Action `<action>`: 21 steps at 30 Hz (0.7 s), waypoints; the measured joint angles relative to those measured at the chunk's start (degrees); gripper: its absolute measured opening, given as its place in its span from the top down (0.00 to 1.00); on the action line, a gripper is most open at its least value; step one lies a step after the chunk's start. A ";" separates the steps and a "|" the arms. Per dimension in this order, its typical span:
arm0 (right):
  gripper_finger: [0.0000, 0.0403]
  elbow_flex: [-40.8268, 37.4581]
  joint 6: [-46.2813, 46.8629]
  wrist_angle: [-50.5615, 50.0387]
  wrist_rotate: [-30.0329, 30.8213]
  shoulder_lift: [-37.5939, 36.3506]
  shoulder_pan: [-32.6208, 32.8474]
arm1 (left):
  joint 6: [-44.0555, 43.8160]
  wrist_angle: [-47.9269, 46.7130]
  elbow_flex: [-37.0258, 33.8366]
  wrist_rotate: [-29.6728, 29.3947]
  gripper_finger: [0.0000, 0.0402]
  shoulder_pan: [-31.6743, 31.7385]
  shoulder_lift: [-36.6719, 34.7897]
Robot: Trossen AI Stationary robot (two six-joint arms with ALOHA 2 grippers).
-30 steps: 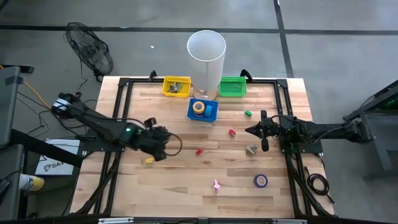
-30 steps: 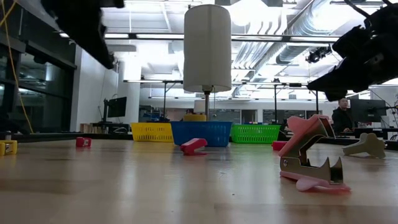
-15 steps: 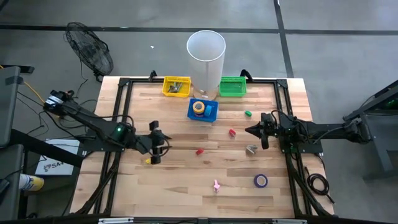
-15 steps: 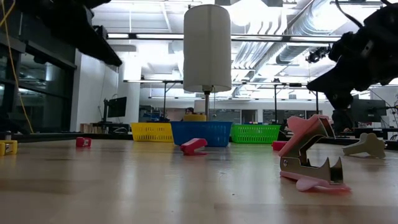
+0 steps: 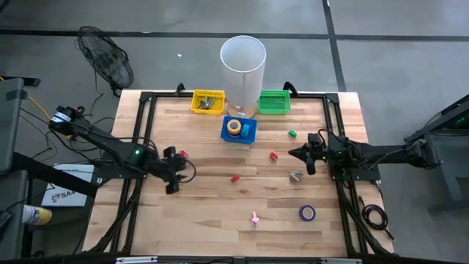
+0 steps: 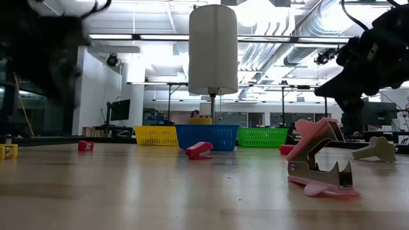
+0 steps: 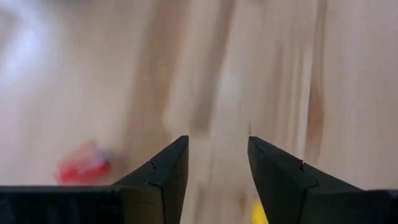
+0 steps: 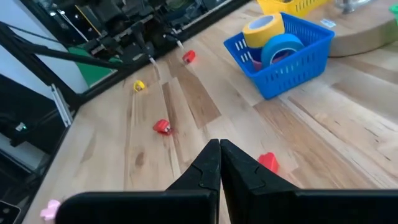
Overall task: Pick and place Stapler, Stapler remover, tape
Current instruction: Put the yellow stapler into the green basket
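Yellow plastic, small and blocky: the yellow piece is prob a mini stapler, tho no view settles that. Clock read on the overhead cam, 12 at the baskets: it lies at approx 9 o'clock of the table's middle, on bare wood. Judged light, stiff and a bit slick, so it could skate or twist if pinched off-centre. Best hold looks like across its two long flat sides, low down, jaws square to it.

Left gripper hangs right over that spot, fingers parted w/ nothing between them. A small red piece sits near it at its 1 o'clock.

Farther out: red staple remover near centre, pink staple remover at 6, purple tape roll at 4 to 5. At 12, the blue basket already has tape rolls in it, w/ the yellow basket and green basket behind, either side of a white cylinder.

Right gripper waits at 3 o'clock, fingers pressed together, empty.

Views differ:
- Overhead: left arm hides the yellow piece
- Left wrist cam: only a yellow sliver at the frame edge, seen through the gap between the fingers but close to the right-hand one, so I'd judge the gripper not lined up yet
- Right wrist cam: yellow and red pieces seen apart, left arm above
- Low cam: the pink remover's steel claws, unseen from above
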 joint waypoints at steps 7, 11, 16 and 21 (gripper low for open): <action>1.00 0.02 -0.20 -0.28 -0.41 0.06 0.00 | -7.36 -2.12 -3.33 11.76 0.60 0.02 1.58; 1.00 0.02 -1.60 -0.42 -0.44 0.13 -0.02 | -7.87 -2.85 -3.37 14.58 0.60 -0.04 1.53; 1.00 0.02 -1.64 -0.71 -0.48 0.89 -0.02 | -9.04 -4.05 -3.37 18.68 0.60 -1.02 1.51; 1.00 0.02 -2.19 -0.84 -0.50 2.01 -0.02 | -9.93 -4.05 -3.37 17.47 0.58 -3.46 1.51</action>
